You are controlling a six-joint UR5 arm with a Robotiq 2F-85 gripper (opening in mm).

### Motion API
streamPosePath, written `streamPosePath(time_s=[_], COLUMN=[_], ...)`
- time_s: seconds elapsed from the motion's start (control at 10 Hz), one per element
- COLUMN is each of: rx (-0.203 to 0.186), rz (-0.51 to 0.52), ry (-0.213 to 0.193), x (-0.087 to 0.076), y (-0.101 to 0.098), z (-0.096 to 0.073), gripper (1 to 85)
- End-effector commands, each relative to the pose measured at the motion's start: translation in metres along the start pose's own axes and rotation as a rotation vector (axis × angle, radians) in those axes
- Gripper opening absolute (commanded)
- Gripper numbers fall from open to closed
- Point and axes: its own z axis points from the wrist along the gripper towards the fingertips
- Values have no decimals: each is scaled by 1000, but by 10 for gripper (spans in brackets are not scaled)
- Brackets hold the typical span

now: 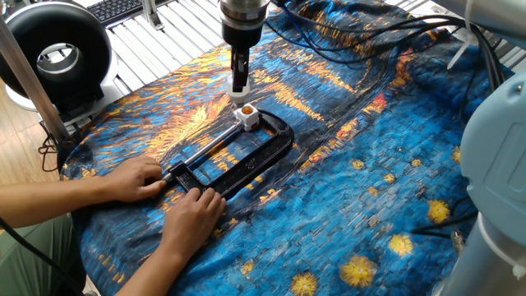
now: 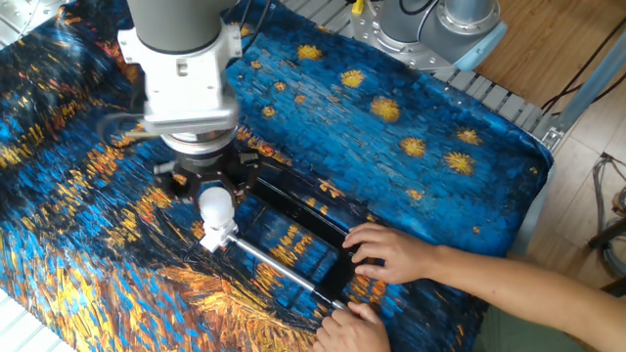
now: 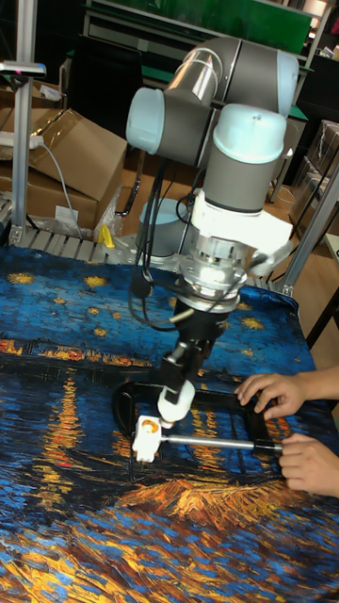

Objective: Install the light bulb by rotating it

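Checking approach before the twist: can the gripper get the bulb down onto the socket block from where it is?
Probably yes. The gripper holds the light bulb just above the socket block, nothing between them. The person's hands sit at the clamp's far end.

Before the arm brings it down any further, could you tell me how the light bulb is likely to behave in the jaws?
The light bulb looks round and smooth, so it may slip or twist in the gripper if held loosely. Its frosted shell is probably thin and light, so a hard squeeze could crack it. If released above the socket block, it would likely drop onto the block.
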Motion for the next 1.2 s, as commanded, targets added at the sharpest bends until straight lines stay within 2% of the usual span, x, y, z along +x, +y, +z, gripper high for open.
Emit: streamPosePath(time_s=[0.0, 0.2, 0.5, 0.7, 1.1], rx=[27, 36, 40, 30, -19], rz=[-277, -353, -379, -384, -376], ry=[-39, -53, -42, -35, -28], x=[-10, -9, 6, 14, 26], y=[-5, -7, -7, -4, 10], z=[-2, -1, 4, 4, 7], gripper=[10, 10, 10, 10, 10])
